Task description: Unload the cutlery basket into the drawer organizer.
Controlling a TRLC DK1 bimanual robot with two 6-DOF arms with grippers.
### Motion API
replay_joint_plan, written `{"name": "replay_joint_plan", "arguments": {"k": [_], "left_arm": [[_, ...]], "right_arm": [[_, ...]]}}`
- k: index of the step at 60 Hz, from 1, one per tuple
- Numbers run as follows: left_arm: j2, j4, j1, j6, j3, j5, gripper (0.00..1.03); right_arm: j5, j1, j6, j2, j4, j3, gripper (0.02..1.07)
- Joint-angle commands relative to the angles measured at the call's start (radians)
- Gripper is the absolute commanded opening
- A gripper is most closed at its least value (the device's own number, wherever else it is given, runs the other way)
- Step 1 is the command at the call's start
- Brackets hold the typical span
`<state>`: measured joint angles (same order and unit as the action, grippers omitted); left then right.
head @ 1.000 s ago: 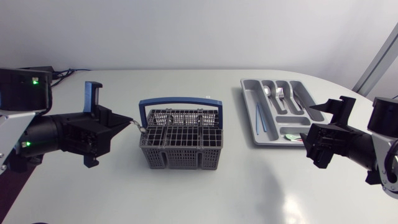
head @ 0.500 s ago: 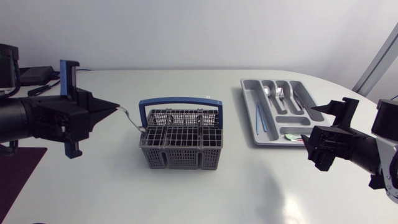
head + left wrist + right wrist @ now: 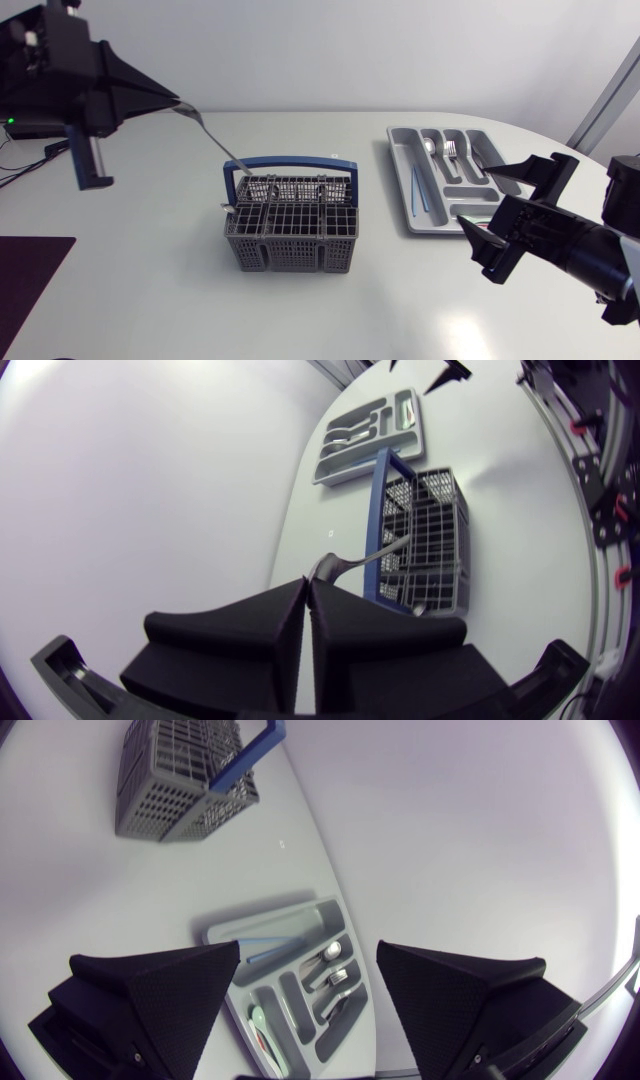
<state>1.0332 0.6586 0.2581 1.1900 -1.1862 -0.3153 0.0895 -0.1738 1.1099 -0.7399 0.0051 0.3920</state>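
Left wrist view: our left gripper (image 3: 307,588) is clamped on a silver utensil (image 3: 350,563) whose far end reaches the cutlery basket (image 3: 440,540), where more seems left to unload. Beyond, the drawer organizer (image 3: 468,192) already holds several pieces, and our right gripper (image 3: 485,205) moves beside it, spread wide and empty.

Basket (image 3: 290,256) mid-table; utensil (image 3: 212,135) above-left; organizer (image 3: 402,175) at right.

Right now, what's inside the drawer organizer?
Drawer organizer: spoon, fork and a third metal piece in the far slots, thin blue utensil in the long slot. The right gripper hides its near corner.
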Motion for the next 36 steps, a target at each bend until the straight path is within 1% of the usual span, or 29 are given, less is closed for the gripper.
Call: {"name": "replay_joint_plan", "arguments": {"k": [1,4,6,11,19,20,22,27,30,36], "left_arm": [[0.070,0.018,0.095,-0.267,-0.039,0.044,0.08],[0.100,0.019,0.128,-0.359,-0.050,0.059,0.08],[0.139,0.016,0.141,-0.449,-0.064,0.061,0.08],[0.211,0.022,0.188,-0.586,-0.079,0.061,0.08],[0.323,0.006,0.201,-0.773,-0.119,0.051,0.08],[0.340,0.006,0.198,-0.805,-0.128,0.038,0.08],[0.361,0.007,0.198,-0.843,-0.138,0.015,0.08],[0.412,0.019,0.205,-0.940,-0.168,-0.004,0.09],[0.444,0.026,0.207,-0.992,-0.185,-0.039,0.10],[0.492,0.033,0.236,-1.035,-0.207,-0.051,0.10]], "right_arm": [[-0.037,-0.092,-0.163,0.025,-0.027,0.036,1.01],[-0.074,-0.156,-0.219,0.027,-0.028,0.042,1.01],[-0.105,-0.205,-0.254,0.027,-0.024,0.047,1.01],[-0.146,-0.294,-0.329,0.024,-0.025,0.073,1.00],[-0.223,-0.424,-0.394,0.000,-0.004,0.096,0.98],[-0.232,-0.438,-0.400,-0.003,0.001,0.097,0.97],[-0.240,-0.463,-0.407,-0.007,0.006,0.099,0.96],[-0.270,-0.515,-0.424,-0.035,0.030,0.107,0.96],[-0.283,-0.546,-0.433,-0.052,0.050,0.110,0.95],[-0.320,-0.607,-0.438,-0.110,0.110,0.111,0.90]]}}
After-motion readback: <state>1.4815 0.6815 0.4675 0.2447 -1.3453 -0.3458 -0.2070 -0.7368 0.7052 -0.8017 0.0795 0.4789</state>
